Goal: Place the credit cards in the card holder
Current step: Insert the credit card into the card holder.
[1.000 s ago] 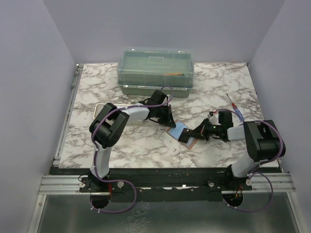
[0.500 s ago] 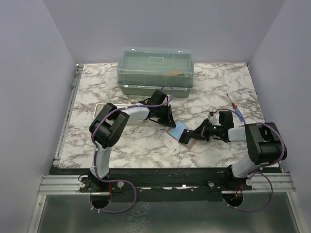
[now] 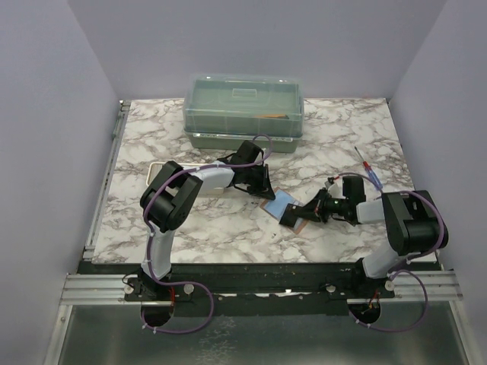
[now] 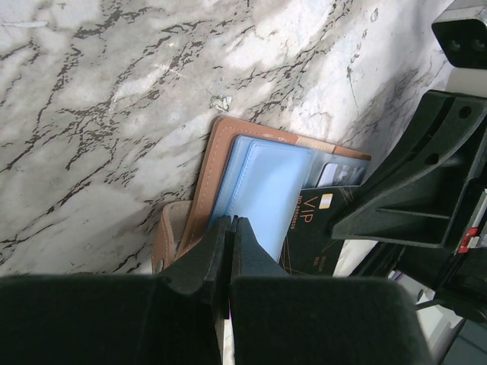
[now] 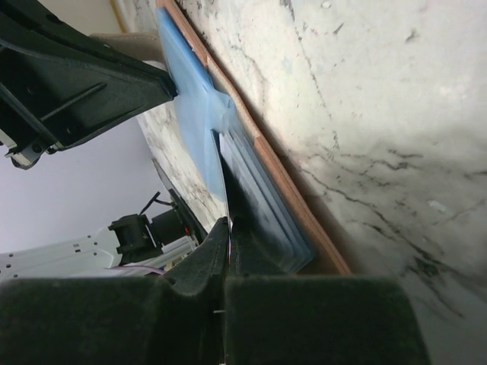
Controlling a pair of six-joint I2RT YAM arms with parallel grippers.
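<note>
Shifting only slightly in the last second, the right claw (image 3: 297, 216) stays at the near right corner of the card holder (image 3: 281, 202). It is clamped shut on what looks like the dark card (image 4: 316, 230), which lies partly under the blue pocket (image 4: 266, 190). The holder lies open in the middle of the counter (image 3: 213, 228). On the holder's far left edge the left claw (image 3: 264, 193) has not moved; it is clamped on that edge. I judge the insertion under way but unfinished.
</note>
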